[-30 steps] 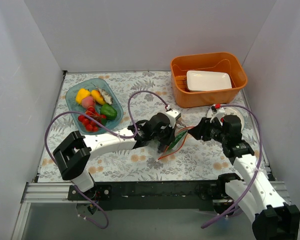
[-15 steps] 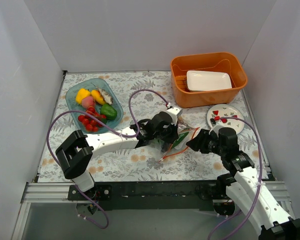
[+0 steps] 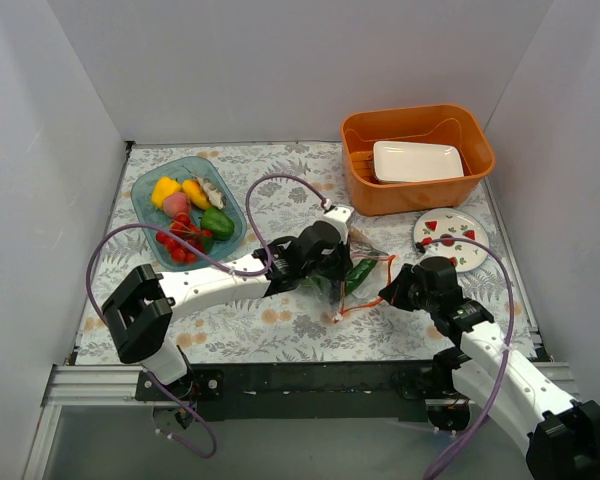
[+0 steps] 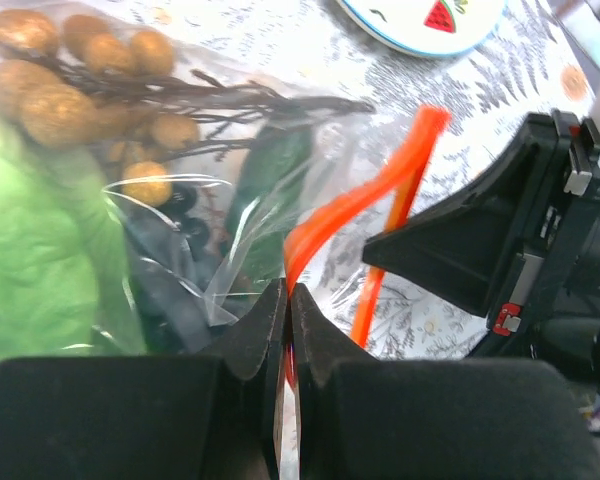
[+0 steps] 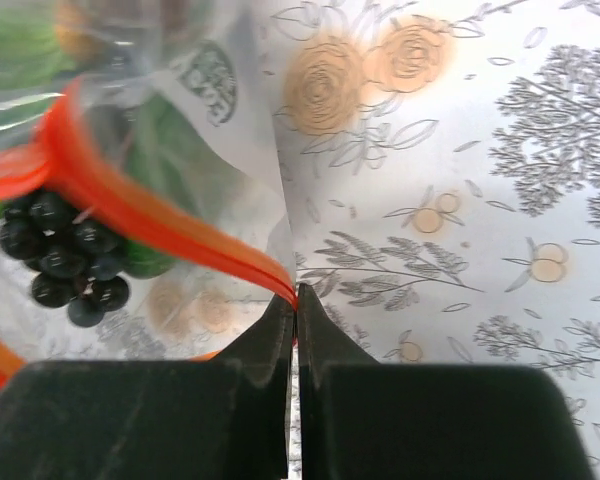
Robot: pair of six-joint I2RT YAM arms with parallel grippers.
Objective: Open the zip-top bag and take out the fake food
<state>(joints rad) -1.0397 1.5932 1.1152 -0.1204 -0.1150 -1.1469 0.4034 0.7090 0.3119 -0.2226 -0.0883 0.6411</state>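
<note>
The clear zip-top bag (image 3: 352,277) lies mid-table between the two grippers, its red-orange zip strip (image 4: 378,192) pulled apart into two strands. My left gripper (image 4: 288,290) is shut on one strand at the bag's mouth (image 3: 332,268). My right gripper (image 5: 294,300) is shut on the other strand (image 5: 130,212), right of the bag (image 3: 390,292). The fake food is inside the bag: light-green lettuce (image 4: 35,250), a dark-green cucumber (image 4: 270,195) and brown pieces on twigs (image 4: 80,60). A dark berry cluster (image 5: 65,262) shows through the plastic.
An orange basket (image 3: 417,195) holding a white dish stands at the back right. A small patterned plate (image 3: 450,237) lies just behind the right gripper. A teal tray (image 3: 148,182) with yellow pepper, cherry tomatoes and a green pepper sits at the left.
My right gripper has lowered at the bag and closed on a strand of the zip strip. The left gripper kept its hold and rose slightly with the bag.
</note>
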